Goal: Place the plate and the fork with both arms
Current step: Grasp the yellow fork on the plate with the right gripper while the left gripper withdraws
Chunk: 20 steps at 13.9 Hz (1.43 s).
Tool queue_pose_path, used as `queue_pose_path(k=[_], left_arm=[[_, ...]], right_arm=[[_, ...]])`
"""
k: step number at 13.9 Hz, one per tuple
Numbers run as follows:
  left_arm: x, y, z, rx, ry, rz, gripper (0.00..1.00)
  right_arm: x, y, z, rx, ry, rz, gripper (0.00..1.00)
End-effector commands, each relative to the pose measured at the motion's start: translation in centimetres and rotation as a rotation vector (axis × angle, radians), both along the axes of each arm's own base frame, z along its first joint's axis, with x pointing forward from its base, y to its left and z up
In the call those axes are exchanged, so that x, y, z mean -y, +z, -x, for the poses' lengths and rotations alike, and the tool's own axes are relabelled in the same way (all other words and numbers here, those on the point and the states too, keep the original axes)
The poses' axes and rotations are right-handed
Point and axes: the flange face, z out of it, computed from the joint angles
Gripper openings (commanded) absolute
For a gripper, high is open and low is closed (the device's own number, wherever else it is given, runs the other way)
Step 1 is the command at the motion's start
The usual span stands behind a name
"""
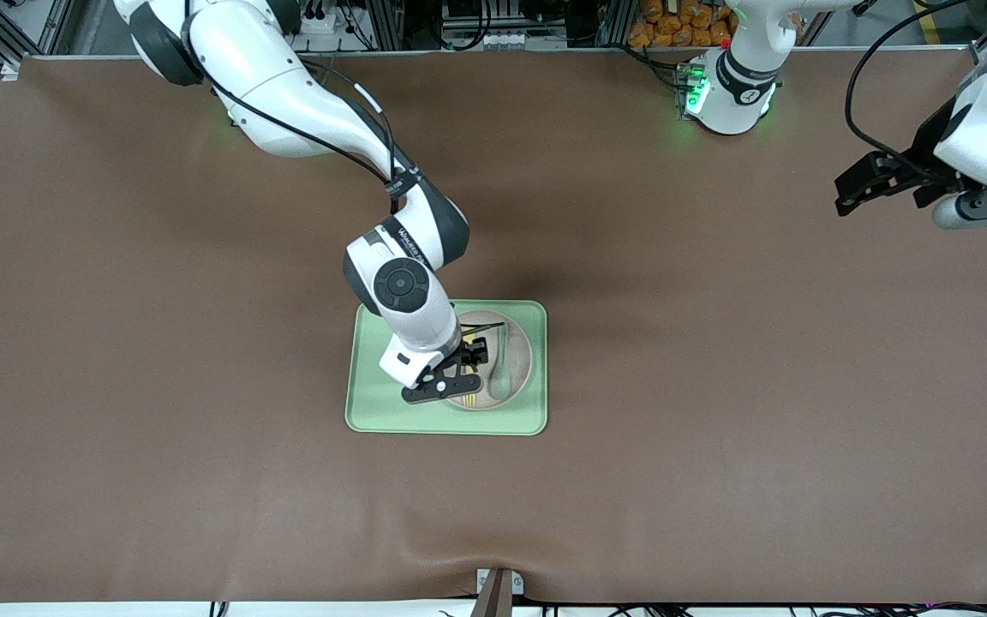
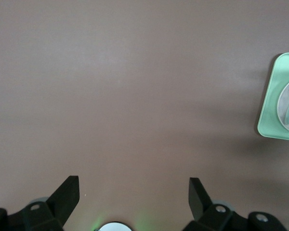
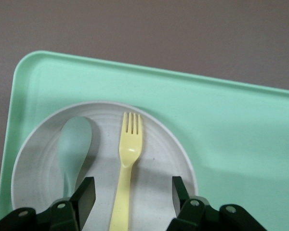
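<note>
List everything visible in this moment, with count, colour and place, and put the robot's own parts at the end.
tray: one, light green, rectangular, near the middle of the table.
plate: one, off-white, round, on the tray, toward the left arm's end of it.
fork: one, pale yellow, lying on the plate beside the spoon.
spoon: one, grey-green, lying on the plate.
table: one, covered in brown.
right gripper: one, black, open, low over the plate with a finger on either side of the fork's handle.
left gripper: one, black, open, waiting over bare table at the left arm's end.
</note>
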Motion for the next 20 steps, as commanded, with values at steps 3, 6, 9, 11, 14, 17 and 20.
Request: queue_pose_path(k=[3,6,9,11,14,17,20], left_arm=[[-0.9,0.8,0.9,-0.016,-0.004,-0.002,1.0],[-0.9,0.7,1.0,-0.03,-0.005,-0.002,1.0],[-0.9,0.8,1.1,-0.027,-0.005,-0.002,1.0],[-1.4,0.8,1.0,-0.028,0.003,-0.003,1.0],[-1.6,0.9,1.0,-0.027,0.008,0.004,1.0],[-1.4,0.9,1.1,-0.027,0.005,0.004,1.0],[-1.4,0.9,1.1,-0.028,0.005,0.005,1.0]], right_arm=[[-0.9,-1.5,0.2,0.006,0.003,0.011,0.64],[-1.5,-1.7,0.7,0.004,0.012,0.014,0.58],[-1.8,-3.0,1.2,0.003,0.021,0.019,0.58],[-2.4,-4.0,1.7,0.009,0.028,0.012,0.58],[-2.4,-4.6,1.9,0.002,0.031,0.018,0.52],[-2.3,-5.3,2.0,0.009,0.042,0.017,0.2],[-2.2,-5.5,2.0,0.016,0.049,0.025,0.0]])
